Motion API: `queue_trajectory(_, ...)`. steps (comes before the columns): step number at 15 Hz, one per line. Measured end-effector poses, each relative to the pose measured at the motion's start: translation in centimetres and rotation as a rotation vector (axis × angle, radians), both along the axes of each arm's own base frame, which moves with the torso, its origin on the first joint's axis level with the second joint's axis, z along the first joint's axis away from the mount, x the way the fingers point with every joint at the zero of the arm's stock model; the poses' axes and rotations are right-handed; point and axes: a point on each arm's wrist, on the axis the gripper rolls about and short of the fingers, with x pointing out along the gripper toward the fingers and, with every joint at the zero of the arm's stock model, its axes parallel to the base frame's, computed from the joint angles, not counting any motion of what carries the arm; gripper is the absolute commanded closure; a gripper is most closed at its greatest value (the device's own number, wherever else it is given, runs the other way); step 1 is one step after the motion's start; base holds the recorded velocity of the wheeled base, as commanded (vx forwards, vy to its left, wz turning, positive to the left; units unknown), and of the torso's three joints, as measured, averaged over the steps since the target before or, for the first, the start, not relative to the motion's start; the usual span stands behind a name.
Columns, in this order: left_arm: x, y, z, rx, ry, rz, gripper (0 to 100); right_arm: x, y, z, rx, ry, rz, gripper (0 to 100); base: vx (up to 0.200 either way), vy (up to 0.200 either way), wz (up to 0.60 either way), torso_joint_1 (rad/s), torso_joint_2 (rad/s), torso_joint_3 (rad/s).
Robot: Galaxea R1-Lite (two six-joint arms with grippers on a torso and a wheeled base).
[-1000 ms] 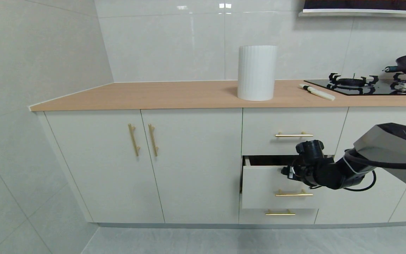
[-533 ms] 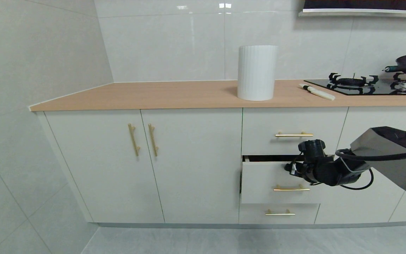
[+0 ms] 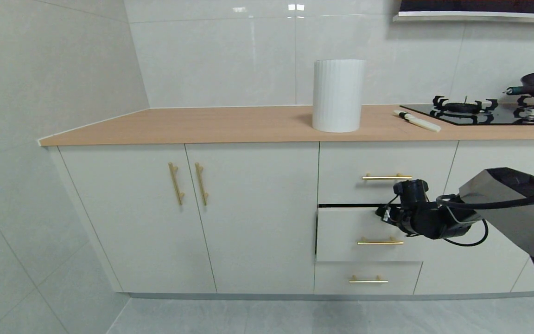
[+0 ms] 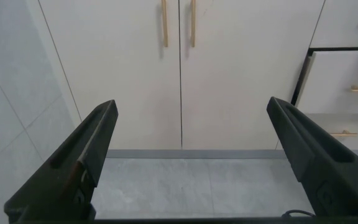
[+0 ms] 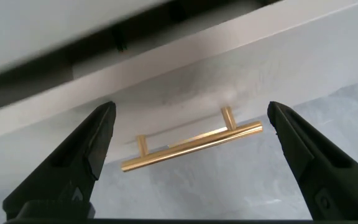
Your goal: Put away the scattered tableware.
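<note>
The middle drawer (image 3: 341,232), slightly ajar, is faced by the right end effector (image 5: 190,118), spread wide and empty, just above its horizontal handle (image 5: 191,147). The left end effector (image 4: 191,106) is held open, empty.

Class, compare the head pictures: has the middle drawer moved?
Yes. The middle drawer slid inward, now nearly flush with the fixed top drawer above it.
</note>
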Motion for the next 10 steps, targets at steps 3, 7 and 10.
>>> queue_trajectory(3, 0.0, 0.0, 0.0, 0.0, 0.0, 0.0, 0, 0.24, -0.09, -0.45, -0.001, 0.003, -0.004, 0, 0.0, 0.0, 0.0, 0.0, 0.0, 0.0)
queue_trajectory(7, 0.0, 0.0, 0.0, 0.0, 0.0, 0.0, 0, 0.53, -0.12, -0.87, -0.007, 0.005, -0.011, 0, 0.0, 0.0, 0.0, 0.0, 0.0, 0.0)
queue_trajectory(10, 0.0, 0.0, 0.0, 0.0, 0.0, 0.0, 0, 1.05, -0.42, -1.1, -0.025, -0.008, -0.044, 0, 0.0, 0.0, 0.0, 0.0, 0.0, 0.0)
